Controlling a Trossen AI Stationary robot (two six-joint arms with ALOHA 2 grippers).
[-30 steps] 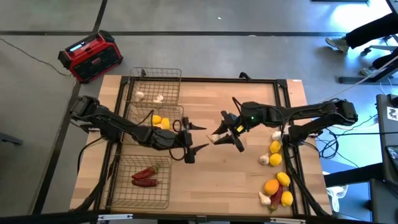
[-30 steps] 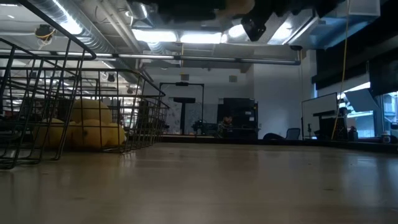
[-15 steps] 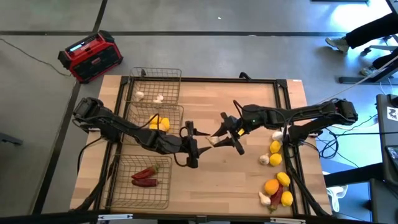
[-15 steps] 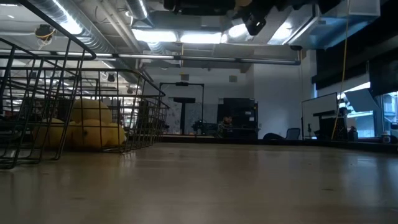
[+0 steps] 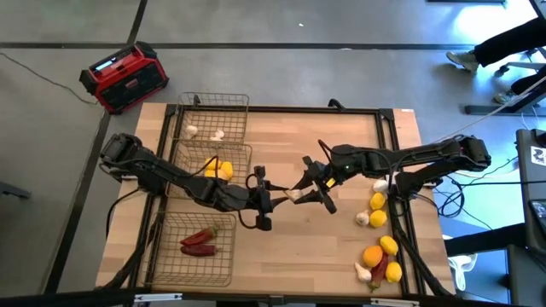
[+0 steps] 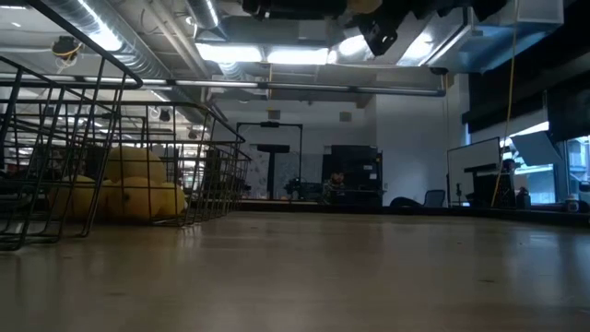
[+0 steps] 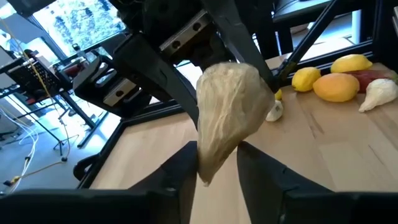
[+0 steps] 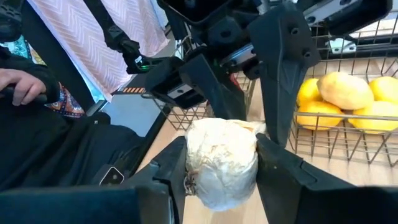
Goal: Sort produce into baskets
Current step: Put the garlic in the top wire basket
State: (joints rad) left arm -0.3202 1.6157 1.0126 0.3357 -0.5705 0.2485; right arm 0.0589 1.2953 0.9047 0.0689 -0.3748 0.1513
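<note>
A whitish garlic bulb [image 5: 294, 194] hangs in the air over the middle of the table, between my two grippers. My right gripper [image 5: 302, 189] reaches in from the right and is shut on it. My left gripper [image 5: 276, 199] comes from the left and is still closing about the bulb's other end. Three wire baskets stand at the left: the far one [image 5: 229, 104] holds garlic, the middle one [image 5: 241, 153] lemons, the near one [image 5: 175, 264] red chilies. More produce [image 5: 380, 247] lies at the table's right edge. My left gripper has the bulb's narrow pointed end [image 7: 208, 163] between its two partly open fingers [image 7: 180, 171], not yet pinched. It comes nearly level from the table's left. The bulb is clear of the table. My right gripper pinches the bulb's fat round body [image 8: 221, 165] between its two fingers [image 8: 283, 171], nearly level from the table's right. The bulb hangs in the air, pointed end toward the left gripper.
A red-and-black box [image 5: 124, 77] sits on the floor beyond the far left corner. Bare wood lies under and around the grippers. In the low view the lemon basket [image 6: 129, 198] stands at the left. A person's hand [image 8: 18, 84] shows beyond the table.
My left gripper has moved toward the table's right, up to the garlic bulb, and its wide-open fingers have partly closed about the bulb's pointed end and are still closing. The bulb has stayed where it was.
</note>
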